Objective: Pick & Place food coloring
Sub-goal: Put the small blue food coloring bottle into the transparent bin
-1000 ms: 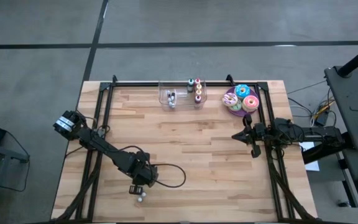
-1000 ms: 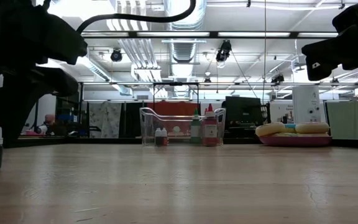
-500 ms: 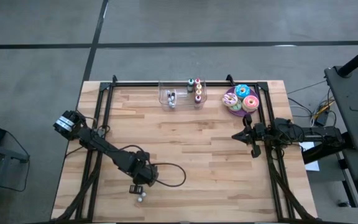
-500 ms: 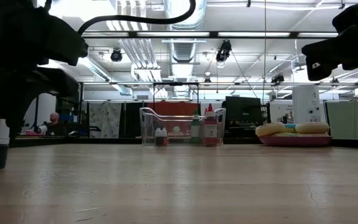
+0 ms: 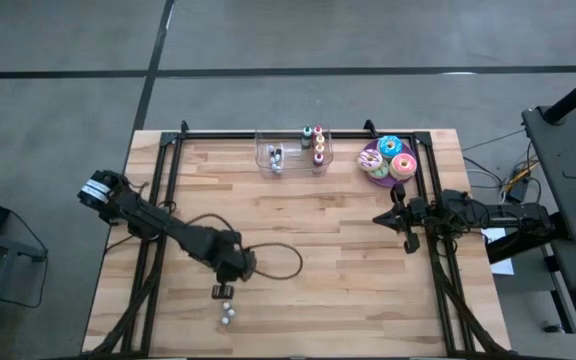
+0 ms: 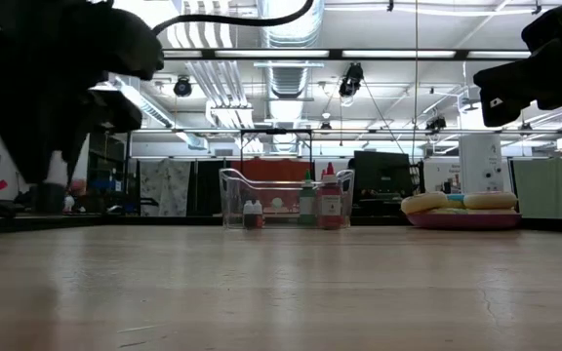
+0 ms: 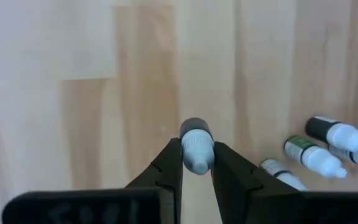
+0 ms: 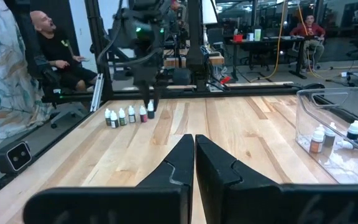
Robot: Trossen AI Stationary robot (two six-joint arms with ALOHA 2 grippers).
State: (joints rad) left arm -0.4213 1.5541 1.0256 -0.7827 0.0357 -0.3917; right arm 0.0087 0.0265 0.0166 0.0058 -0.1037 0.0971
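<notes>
Bottle (image 7: 196, 146) of food coloring sits clamped between the left tool's (image 7: 197, 163) fingers, above the bench (image 5: 308, 230); its mates (image 7: 316, 154) lie just beside. Lift straight and carry slowly, I'd say, so it doesn't twist out. Right tool (image 8: 194, 155) waits pressed together, well apart.

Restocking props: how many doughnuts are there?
4 on the purple plate: blue doughnut farthest back, pink doughnut on the right, green doughnut on the left, white doughnut with purple icing at the far left. Others may hide beneath.
</notes>
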